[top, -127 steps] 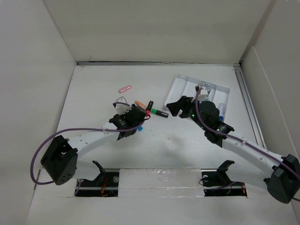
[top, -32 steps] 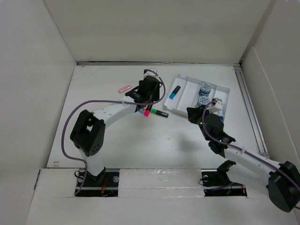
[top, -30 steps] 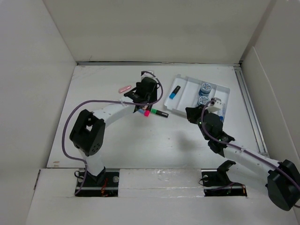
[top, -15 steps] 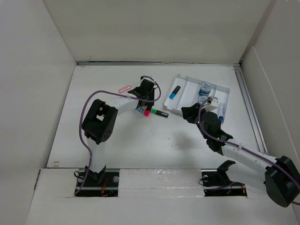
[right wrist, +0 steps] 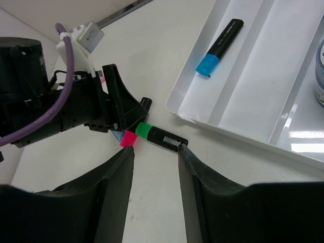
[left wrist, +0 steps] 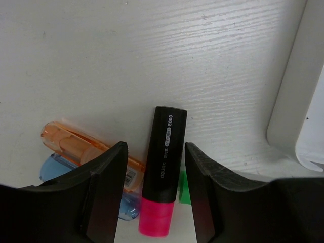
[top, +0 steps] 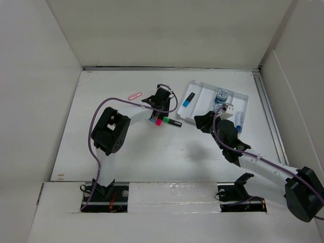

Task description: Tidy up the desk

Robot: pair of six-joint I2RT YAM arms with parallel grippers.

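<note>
On the white counter spanning the whole scene, we are now straddling the pink highlighter with the left pincer, jaws parted. The right pincer, empty, is leaving the tray toward the green highlighter.

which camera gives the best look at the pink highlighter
Left wrist: the pink highlighter lies close up, black body and pink cap, label visible. Right wrist shows its cap and part of its body; top external shows a tiny pink speck.
</note>
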